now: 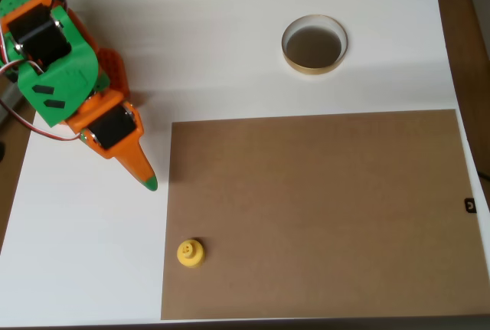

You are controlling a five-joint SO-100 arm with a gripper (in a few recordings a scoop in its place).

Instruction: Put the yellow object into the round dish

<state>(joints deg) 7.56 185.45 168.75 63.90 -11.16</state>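
The small yellow object (191,253) stands on the lower left corner of a brown board, knob upward. The round dish (314,44) with its gold-tan rim and dark inside rests on the white table at the upper middle right. My orange and green gripper (148,181) points down and right from the upper left, its green-tipped fingers together with nothing between them. The tip sits above and left of the yellow object, about a hand's width away, and far left of the dish.
A large brown board (321,215) covers the lower right of the white table (230,39). A small black tag (470,205) sits at the board's right edge. Dark floor shows past the table's right and left edges.
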